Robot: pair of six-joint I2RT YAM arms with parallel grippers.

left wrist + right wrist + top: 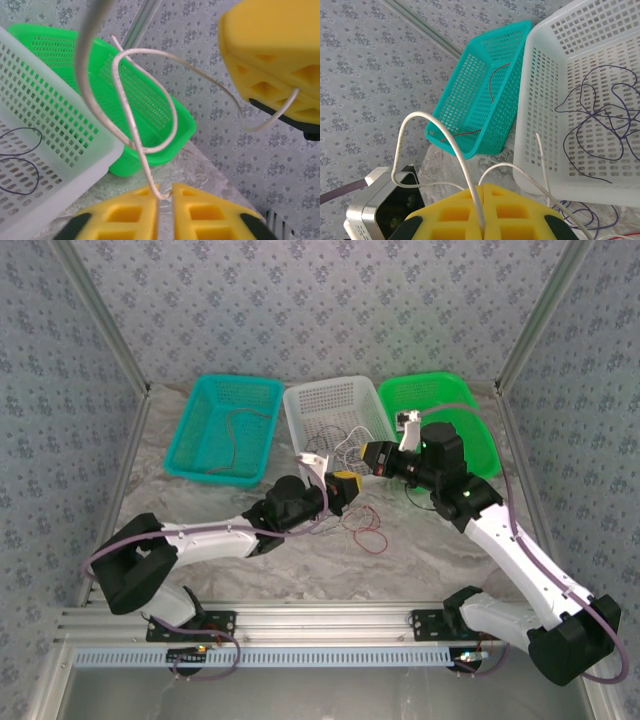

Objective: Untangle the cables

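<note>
**Nothing legible**

I can read no word, number, brand or sign in any of my views. The yellow of my left gripper [164, 192] and right gripper [482, 187] is plain. The teal basket [185, 435], white basket [330, 386] and green basket [425, 380] carry no label I can make out. The walls [300, 300] bear a floral pattern, not lettering.
</note>
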